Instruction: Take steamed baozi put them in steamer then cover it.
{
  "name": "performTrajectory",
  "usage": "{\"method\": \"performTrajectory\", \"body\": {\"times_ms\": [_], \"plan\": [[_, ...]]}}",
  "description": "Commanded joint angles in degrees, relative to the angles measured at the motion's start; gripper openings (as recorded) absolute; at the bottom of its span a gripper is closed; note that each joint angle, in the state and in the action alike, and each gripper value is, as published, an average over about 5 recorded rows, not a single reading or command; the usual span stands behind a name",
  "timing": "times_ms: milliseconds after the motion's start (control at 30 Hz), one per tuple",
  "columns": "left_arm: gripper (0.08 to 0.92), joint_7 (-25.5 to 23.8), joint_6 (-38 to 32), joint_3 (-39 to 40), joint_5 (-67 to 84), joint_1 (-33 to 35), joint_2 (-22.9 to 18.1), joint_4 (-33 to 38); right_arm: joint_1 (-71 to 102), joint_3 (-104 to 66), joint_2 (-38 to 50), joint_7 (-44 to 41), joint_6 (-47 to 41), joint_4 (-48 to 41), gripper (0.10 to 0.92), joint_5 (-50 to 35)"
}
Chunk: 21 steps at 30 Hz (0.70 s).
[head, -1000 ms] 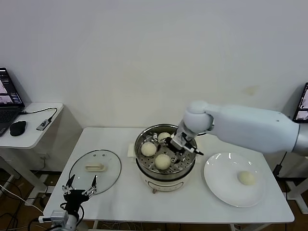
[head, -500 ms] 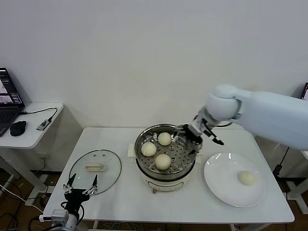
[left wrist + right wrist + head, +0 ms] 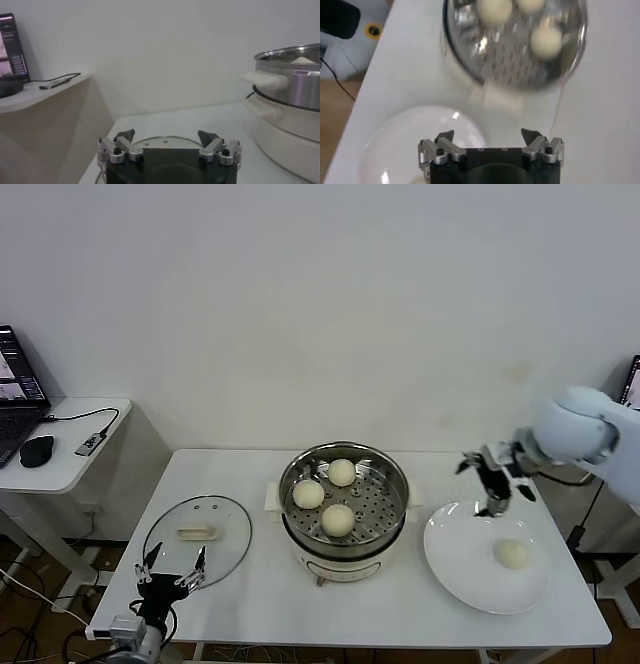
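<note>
while right tool [image 3: 492, 484] gapes, one baozi [image 3: 512, 554] lies just below.

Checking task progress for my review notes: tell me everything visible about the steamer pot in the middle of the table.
The round shiny stainless-steel steamer pot stands upright on a cream-white electric base with side handles, at the middle of the white table. It is uncovered; the round glass lid lies flat on the table to the robot's left, apart from it. Inside, a perforated steel tray holds three round cream-white buns. Nothing grips or touches the pot.
</note>
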<state>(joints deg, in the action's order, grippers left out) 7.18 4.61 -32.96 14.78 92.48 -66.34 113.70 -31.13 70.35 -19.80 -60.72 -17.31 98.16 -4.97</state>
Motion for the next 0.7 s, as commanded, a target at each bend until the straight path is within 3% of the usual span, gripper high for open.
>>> {"method": "performTrajectory", "body": {"times_ms": [33, 333, 700], "plan": [[0.823, 0.0, 0.0, 0.2, -0.1, 0.0, -0.1, -0.1, 11.8, -3.5, 9.8, 1.0, 0.2, -3.9, 0.823, 7.8], [0.823, 0.0, -0.1, 0.2, -0.5, 0.5, -0.5, -0.2, 36.4, -25.1, 5.4, 2.7, 1.9, -12.2, 0.823, 9.0], [0.823, 0.1, 0.0, -0.3, -0.6, 0.9, -0.8, -0.3, 45.2, -34.5, -1.0, 2.1, 3.8, -19.5, 0.823, 11.7]]}}
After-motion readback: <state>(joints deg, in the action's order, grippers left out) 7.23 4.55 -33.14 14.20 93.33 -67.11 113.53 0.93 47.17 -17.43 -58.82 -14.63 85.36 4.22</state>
